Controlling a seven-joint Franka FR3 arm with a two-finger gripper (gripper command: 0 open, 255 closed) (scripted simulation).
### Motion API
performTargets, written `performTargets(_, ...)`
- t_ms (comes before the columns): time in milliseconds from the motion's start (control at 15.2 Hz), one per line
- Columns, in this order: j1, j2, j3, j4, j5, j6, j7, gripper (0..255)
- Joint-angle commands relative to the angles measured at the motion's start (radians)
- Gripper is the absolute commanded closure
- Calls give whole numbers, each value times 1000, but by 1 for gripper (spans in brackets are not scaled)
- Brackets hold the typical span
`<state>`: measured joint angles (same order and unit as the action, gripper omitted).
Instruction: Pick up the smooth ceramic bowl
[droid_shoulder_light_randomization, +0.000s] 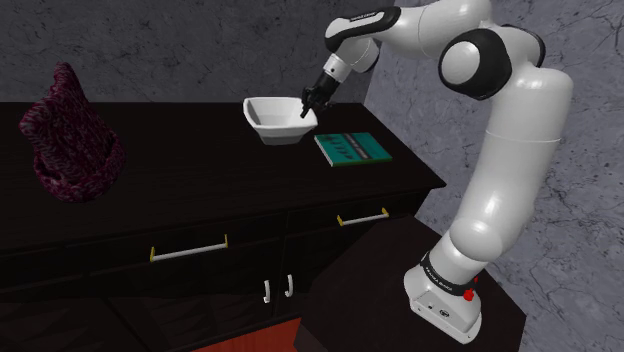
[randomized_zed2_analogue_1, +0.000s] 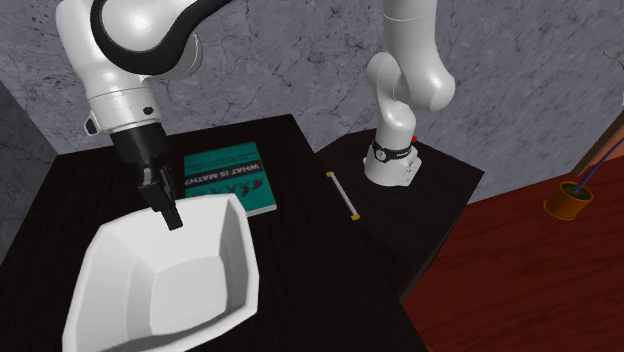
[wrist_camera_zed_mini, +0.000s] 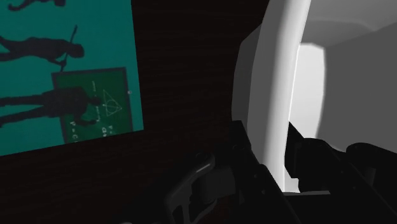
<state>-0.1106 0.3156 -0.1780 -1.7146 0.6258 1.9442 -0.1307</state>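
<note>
Rim contact is what we notice first: the white bowl (droid_shoulder_light_randomization: 278, 120) sits toward the back of a dark cabinet top (droid_shoulder_light_randomization: 200, 175), and the black gripper (droid_shoulder_light_randomization: 308, 108) comes down onto the edge nearest the arm. In the wrist view the bowl's wall (wrist_camera_zed_mini: 273, 95) runs up between the two fingers (wrist_camera_zed_mini: 238, 159), one outside and one inside. They seem to us to be pressed against it, though the dark there makes the contact hard to judge. From the second exterior view the gripper (randomized_zed2_analogue_1: 170, 215) straddles the rim of the bowl (randomized_zed2_analogue_1: 170, 285), whose base appears to rest on the top. A teal book (droid_shoulder_light_randomization: 352, 148) lies flat just beside the bowl, apart from it. A dark red woolly object (droid_shoulder_light_randomization: 70, 135) stands at the shoulder view's left, well apart.
</note>
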Motion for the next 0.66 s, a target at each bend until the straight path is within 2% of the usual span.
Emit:
performTargets(0, 1, -9, -1, 16, -6, -19, 14, 255)
performTargets(594, -2, -33, -6, 75, -25, -90, 58, 255)
